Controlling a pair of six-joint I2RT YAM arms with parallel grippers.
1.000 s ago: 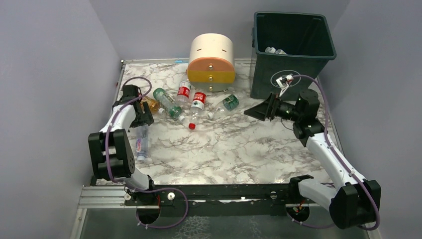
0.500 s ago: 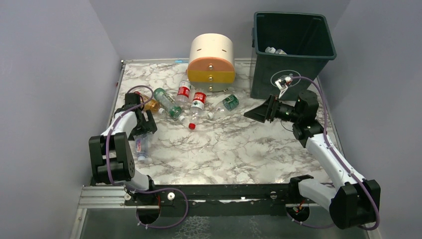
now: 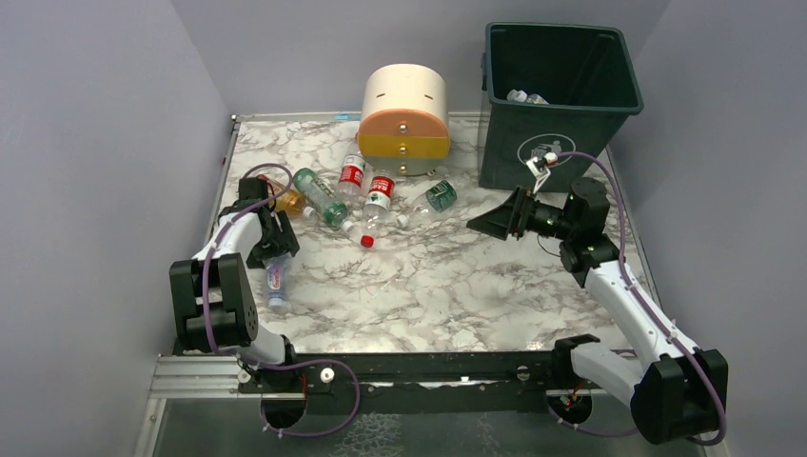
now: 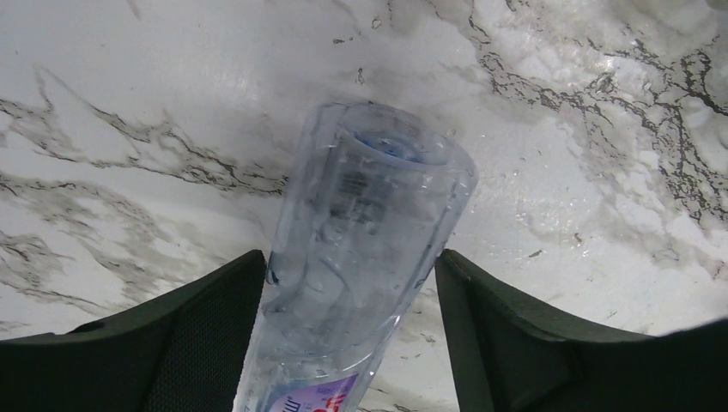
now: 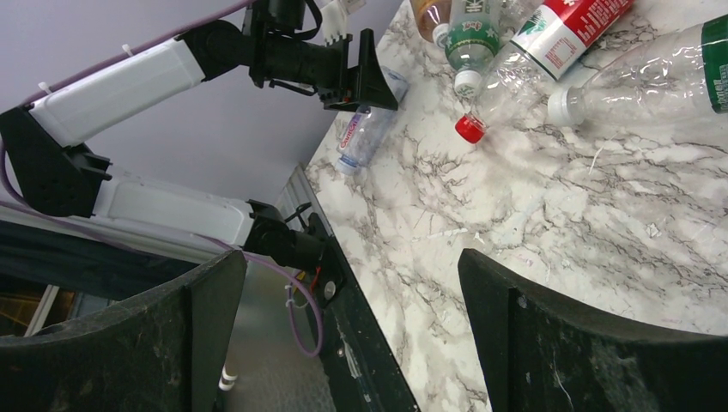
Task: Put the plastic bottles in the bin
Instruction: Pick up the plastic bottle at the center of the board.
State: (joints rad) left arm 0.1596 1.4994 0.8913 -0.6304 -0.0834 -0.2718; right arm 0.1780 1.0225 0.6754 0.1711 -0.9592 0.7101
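A clear bottle with a purple label [image 4: 369, 215] lies on the marble table at the left. My left gripper [image 4: 352, 257] is closing on it, a black finger on either side. From above, the left gripper [image 3: 271, 249] sits over the upper end of that bottle [image 3: 277, 278]. More plastic bottles lie mid-table: one green-labelled [image 3: 319, 195], two red-labelled [image 3: 379, 195], an orange one [image 3: 290, 200]. The dark green bin [image 3: 561, 143] stands at the back right with bottles [image 3: 526, 96] inside. My right gripper [image 3: 490, 221] hovers open and empty in front of the bin.
A cream-and-orange round drawer unit [image 3: 404, 119] stands at the back, just behind the bottle cluster. Another clear bottle with a green label [image 3: 433, 198] lies between the cluster and the bin. Grey walls close in on both sides.
My left gripper came down toward me over the purple-labelled bottle and began closing on it; the bottle's near end swung slightly right. The right arm barely shifted.
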